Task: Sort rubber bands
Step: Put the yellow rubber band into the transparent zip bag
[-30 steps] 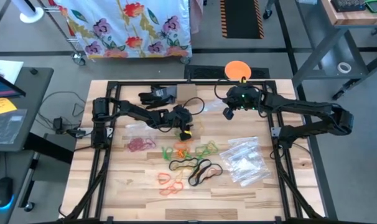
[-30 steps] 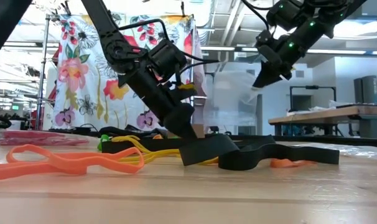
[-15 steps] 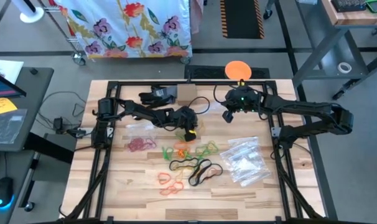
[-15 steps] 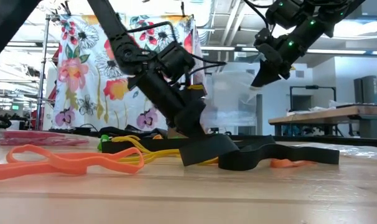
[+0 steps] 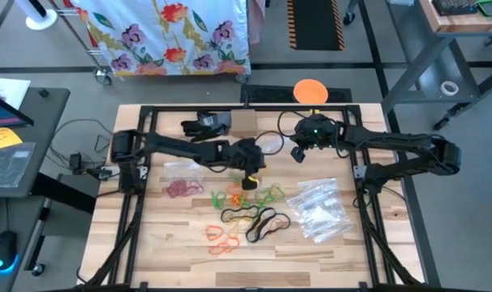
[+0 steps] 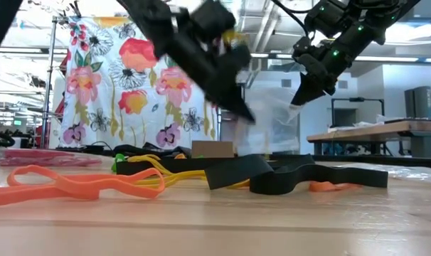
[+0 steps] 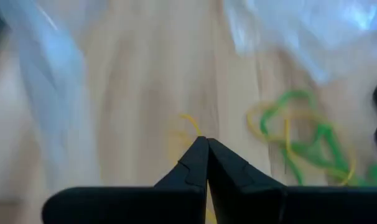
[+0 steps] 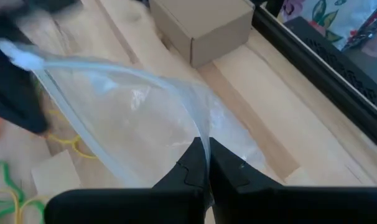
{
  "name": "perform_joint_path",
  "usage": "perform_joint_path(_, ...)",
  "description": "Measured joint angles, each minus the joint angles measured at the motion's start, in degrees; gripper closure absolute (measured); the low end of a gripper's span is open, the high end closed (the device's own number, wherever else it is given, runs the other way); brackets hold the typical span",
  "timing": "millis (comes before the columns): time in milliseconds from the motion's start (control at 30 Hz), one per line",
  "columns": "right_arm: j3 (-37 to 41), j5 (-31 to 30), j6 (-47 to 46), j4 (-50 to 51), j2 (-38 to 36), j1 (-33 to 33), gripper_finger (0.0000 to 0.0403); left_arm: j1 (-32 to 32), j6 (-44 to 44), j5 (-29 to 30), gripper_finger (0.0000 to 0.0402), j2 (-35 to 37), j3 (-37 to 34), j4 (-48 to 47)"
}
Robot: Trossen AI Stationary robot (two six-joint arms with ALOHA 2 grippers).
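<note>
Change since earlier: my left gripper (image 5: 249, 180) has closed and lifted clear of the table. Fingers pinched tight on a thin yellow band (image 7: 190, 124), as far as I can judge. My right gripper (image 8: 204, 163), closed, holds a clear bag (image 8: 126, 106) open above the table's far side. Remaining rubber bands (image 5: 246, 212) lie mid-table, beside spare bags (image 5: 317, 211). Handling note: carry the strand slowly into the bag's mouth; release only once inside.

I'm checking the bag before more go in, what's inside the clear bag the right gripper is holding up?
Nothing shows through the clear bag pinched by the right gripper; only table wood lying beneath it. Its far end is hidden.
</note>
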State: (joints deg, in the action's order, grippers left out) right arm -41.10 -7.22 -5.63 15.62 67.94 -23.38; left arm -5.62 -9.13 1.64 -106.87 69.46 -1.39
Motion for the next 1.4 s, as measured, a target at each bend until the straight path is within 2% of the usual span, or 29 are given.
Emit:
perform_joint_path(100,0.15,-0.06,-0.43,0.06,0.00,-0.04,0.0403,2.73,-0.68,2.78,0.0401,3.52,-0.54,-0.31)
perform_joint_path(267,0.15,-0.17,-2.29,-0.88,1.32,1.61,0.0403,6.31,-1.72,10.69,0.0401,8.44,-0.47,2.97)
perform_joint_path(433,-0.98,1.83,-6.55,-1.03,5.84,3.95,0.0403,7.33,-5.04,12.07,0.0401,11.82,-0.52,7.24)
perform_joint_path(567,-3.61,3.22,-9.36,-1.74,10.16,5.64,0.0403,5.54,-6.82,14.84,0.0401,13.63,-0.41,7.48)
perform_joint_path(900,-9.16,5.99,-12.54,-1.65,18.37,9.32,0.0403,0.21,-8.10,14.85,0.0401,14.27,-0.52,6.12)
perform_joint_path(1167,-9.86,5.99,-11.53,-1.47,18.95,8.60,0.0403,-0.88,-4.57,9.29,0.0401,14.11,-0.52,2.90)
perform_joint_path(1400,-9.86,5.97,-10.96,-1.32,18.88,6.69,0.0403,-0.38,-4.94,9.85,0.0398,14.07,-0.49,1.60)
